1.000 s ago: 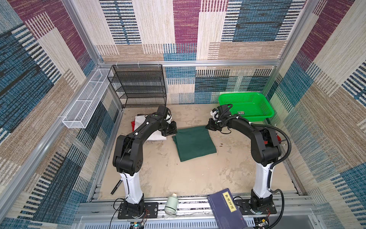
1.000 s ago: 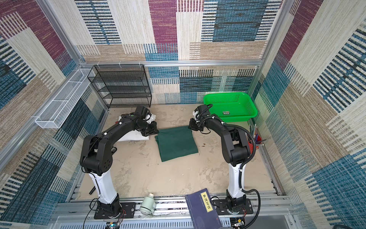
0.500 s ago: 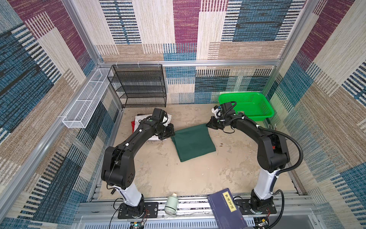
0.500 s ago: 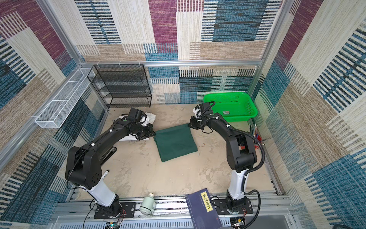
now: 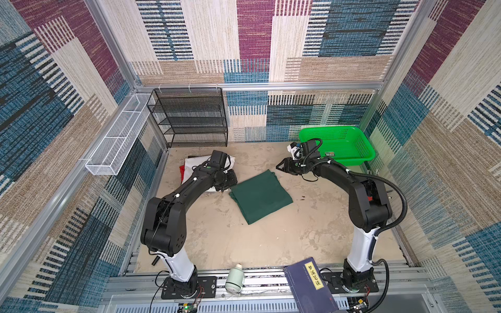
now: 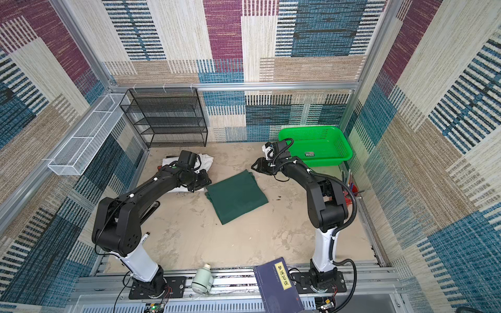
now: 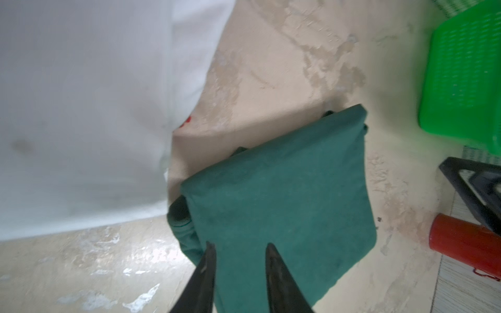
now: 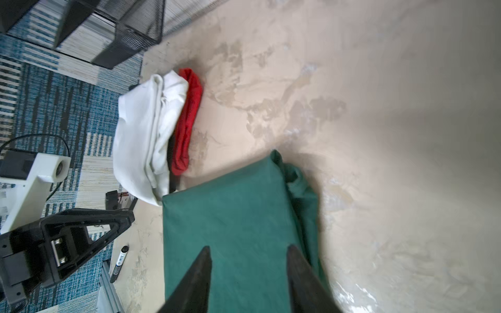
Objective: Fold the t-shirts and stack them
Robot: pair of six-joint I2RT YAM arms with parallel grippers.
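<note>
Left gripper (image 7: 240,248), right gripper (image 8: 248,250) released beside green t-shirt (image 5: 260,195); red t-shirt (image 8: 187,122) clearest in right wrist view.

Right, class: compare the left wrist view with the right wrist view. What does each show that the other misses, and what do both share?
Only the left wrist view shows the bright green basket and a red cylinder. Only the right wrist view shows the black mesh rack, a marker pen and more than a sliver of the red t-shirt. Both show the folded dark green t-shirt, the white t-shirt, the sandy table, and an open gripper above the green cloth: respectively the left gripper and the right gripper.
</note>
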